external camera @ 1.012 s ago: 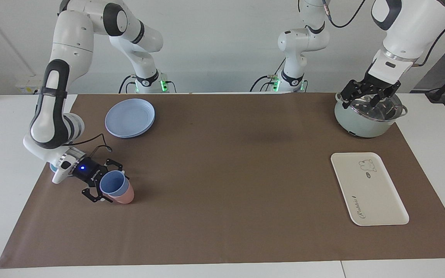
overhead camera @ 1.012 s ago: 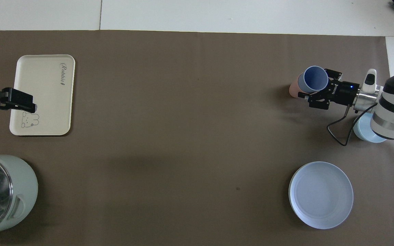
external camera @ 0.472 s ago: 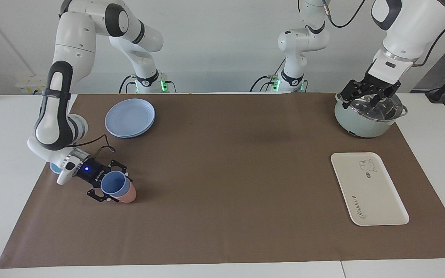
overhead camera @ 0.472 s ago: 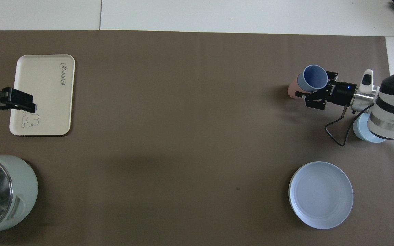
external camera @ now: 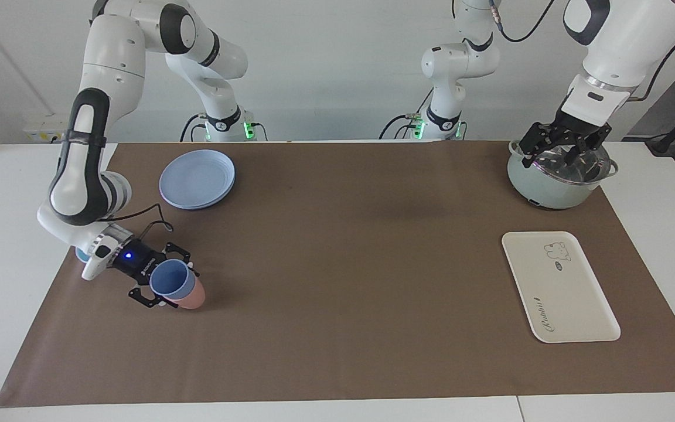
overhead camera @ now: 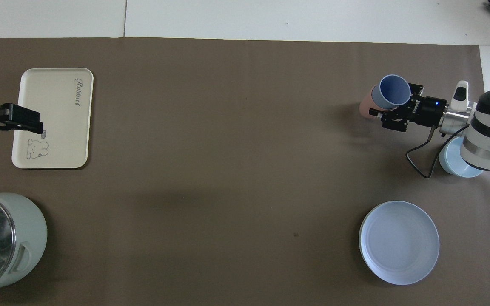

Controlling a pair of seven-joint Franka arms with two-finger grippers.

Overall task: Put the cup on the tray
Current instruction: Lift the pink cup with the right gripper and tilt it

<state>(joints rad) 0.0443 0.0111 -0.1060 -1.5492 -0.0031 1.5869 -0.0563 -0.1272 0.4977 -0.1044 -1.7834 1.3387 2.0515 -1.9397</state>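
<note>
The periwinkle-blue cup (external camera: 169, 284) is tilted, its lower part against or inside the salmon-pink cup (external camera: 190, 298), toward the right arm's end of the table. My right gripper (external camera: 162, 276) lies low and level, shut on the blue cup, one finger on each side of it. The overhead view shows the cup (overhead camera: 394, 90) and the right gripper (overhead camera: 398, 111) too. The cream tray (external camera: 560, 287) lies flat and bare toward the left arm's end, also in the overhead view (overhead camera: 58, 106). My left gripper (external camera: 565, 147) waits, open, raised over the tray.
A pale green pot (external camera: 548, 187) with a glass lid stands nearer to the robots than the tray. Stacked blue plates (external camera: 197, 179) lie nearer to the robots than the cups. A light-blue bowl (overhead camera: 457, 165) sits under my right wrist.
My right gripper has shifted slightly with the blue cup, a little farther from the robots in the overhead view. The left gripper has moved very slightly over the tray.
</note>
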